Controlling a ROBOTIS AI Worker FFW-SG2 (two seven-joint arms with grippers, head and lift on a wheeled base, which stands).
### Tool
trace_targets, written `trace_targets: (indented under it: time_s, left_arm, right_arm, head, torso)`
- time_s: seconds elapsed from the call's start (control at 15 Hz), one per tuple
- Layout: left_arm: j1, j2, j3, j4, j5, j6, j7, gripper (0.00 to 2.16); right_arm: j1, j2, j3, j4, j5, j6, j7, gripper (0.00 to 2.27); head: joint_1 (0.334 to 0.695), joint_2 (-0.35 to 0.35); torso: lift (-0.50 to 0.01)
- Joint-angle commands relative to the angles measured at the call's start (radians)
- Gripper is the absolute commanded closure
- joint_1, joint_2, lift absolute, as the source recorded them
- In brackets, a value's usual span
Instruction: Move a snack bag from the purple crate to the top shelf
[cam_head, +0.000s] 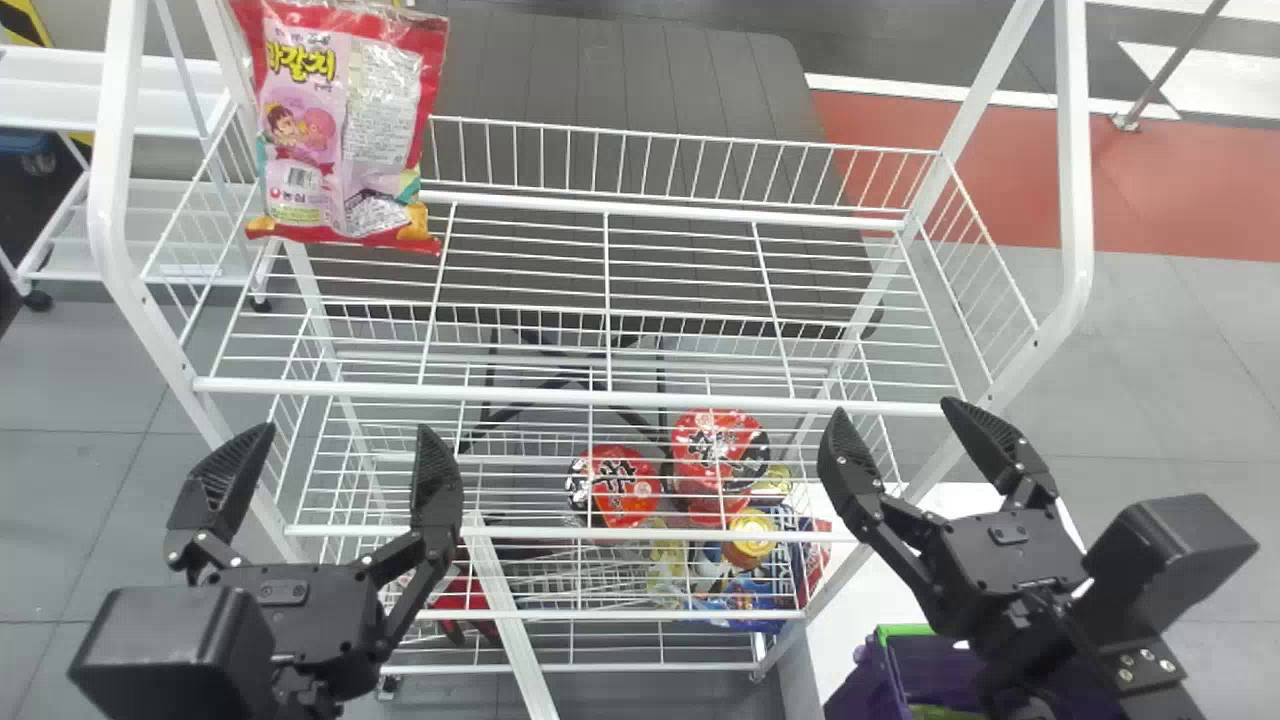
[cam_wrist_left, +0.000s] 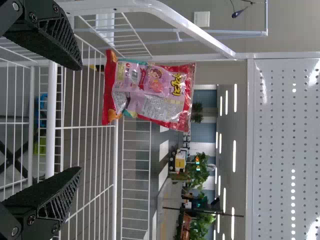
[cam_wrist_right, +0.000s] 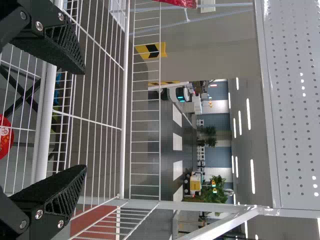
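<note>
Snack bag (cam_head: 345, 130) is standing upright on the top shelf (cam_head: 600, 397), left side, while my left gripper (cam_head: 345, 435) and right gripper (cam_head: 893, 412) (both empty, fingers spread) are hovering before it.

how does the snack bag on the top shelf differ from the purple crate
The snack bag is mostly red and pink; the crate is purple with green trim. The bag stands at the left end of the top shelf, while the crate sits low, right of the rack.
</note>
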Motion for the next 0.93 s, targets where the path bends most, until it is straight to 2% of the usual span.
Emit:
trace_targets:
  time_s: [0.0, 0.87]
  left_arm:
    - [-0.001, 0.000, 0.000, 0.001, 0.001, 0.000, 0.002, 0.10]
    - [0.001, 0.000, 0.002, -0.002, 0.007, 0.000, 0.000, 0.11]
  right_arm:
    - [-0.001, 0.000, 0.001, 0.001, 0.001, 0.000, 0.001, 0.16]
    - [-0.002, 0.000, 0.005, 0.001, 0.001, -0.007, 0.003, 0.17]
  head:
    - [0.695, -0.132]
    - [0.695, -0.127]
  torso:
    - [-0.071]
    - [-0.123]
